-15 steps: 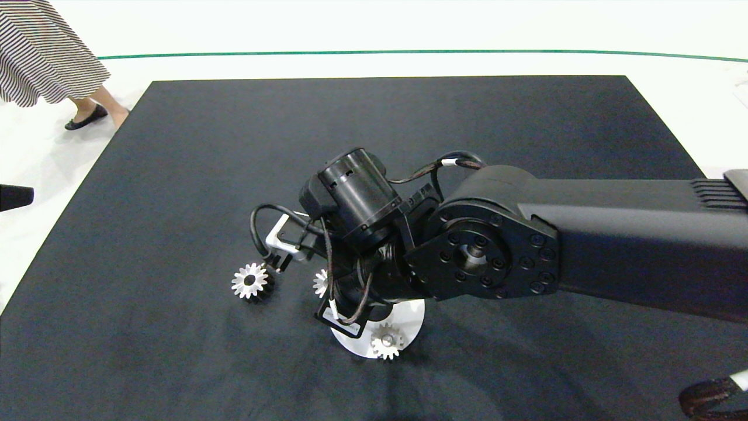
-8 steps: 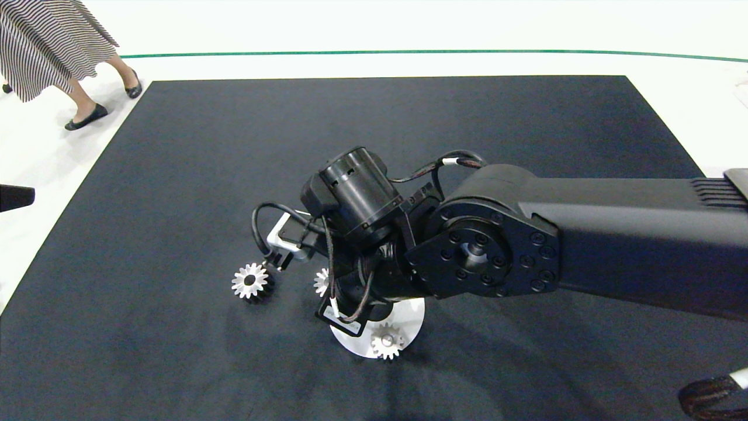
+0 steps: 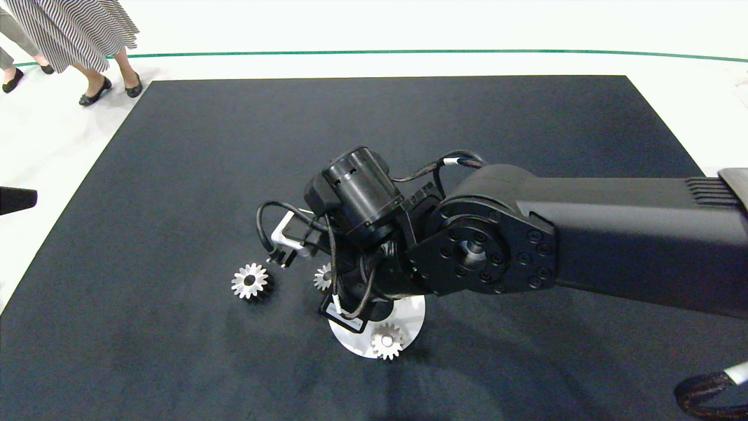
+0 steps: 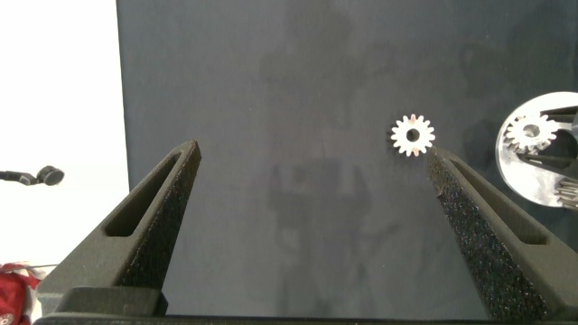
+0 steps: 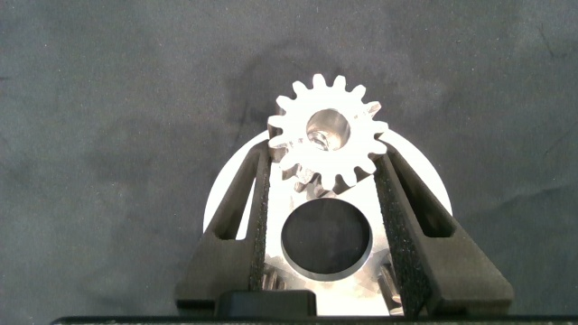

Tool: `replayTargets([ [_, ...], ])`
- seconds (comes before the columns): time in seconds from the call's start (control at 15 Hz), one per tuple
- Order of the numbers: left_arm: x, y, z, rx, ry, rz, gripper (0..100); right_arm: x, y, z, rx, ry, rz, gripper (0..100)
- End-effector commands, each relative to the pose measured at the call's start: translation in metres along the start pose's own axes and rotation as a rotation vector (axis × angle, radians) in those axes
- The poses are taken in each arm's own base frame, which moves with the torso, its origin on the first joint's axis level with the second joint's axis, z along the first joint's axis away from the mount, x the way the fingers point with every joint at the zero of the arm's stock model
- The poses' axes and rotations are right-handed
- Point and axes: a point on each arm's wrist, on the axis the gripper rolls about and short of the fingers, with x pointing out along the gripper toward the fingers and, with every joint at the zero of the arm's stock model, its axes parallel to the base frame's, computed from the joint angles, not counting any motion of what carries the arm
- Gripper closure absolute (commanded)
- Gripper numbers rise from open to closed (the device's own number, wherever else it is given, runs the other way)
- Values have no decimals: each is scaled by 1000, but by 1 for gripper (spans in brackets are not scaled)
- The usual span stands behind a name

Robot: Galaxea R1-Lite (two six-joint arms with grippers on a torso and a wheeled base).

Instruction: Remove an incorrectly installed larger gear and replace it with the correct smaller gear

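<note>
My right gripper is shut on the larger gear, a silver gear with blunt teeth and a broad centre hole. It holds that gear just above the white disc base. From the head view the larger gear peeks out beside the right wrist, which hides the fingers. The smaller gear lies flat on the black mat, left of the disc, and the left wrist view shows this smaller gear too. Another small gear sits on the disc base. My left gripper hangs open over bare mat.
The disc base has a dark round hole under the held gear. The black mat covers the table, with white floor beyond it. A person's legs and shoes show at the far left corner. The left arm sits at the left edge.
The right wrist and the held gear have barely moved. The person at the far left has walked on. The mat gear has not moved.
</note>
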Motion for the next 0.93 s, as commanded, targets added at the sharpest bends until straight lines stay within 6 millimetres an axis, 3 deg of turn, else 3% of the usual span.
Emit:
replayTargets([
  [0.07, 1, 0, 0, 2, 7, 2, 0, -6, 0, 1, -4, -8, -1, 78],
  [0.33, 1, 0, -1, 3, 8, 1, 0, -15, 4, 2, -10, -17, 5, 78],
  [0.93, 1, 0, -1, 3, 7, 1, 0, -9, 8, -5, -16, 17, 20, 78],
])
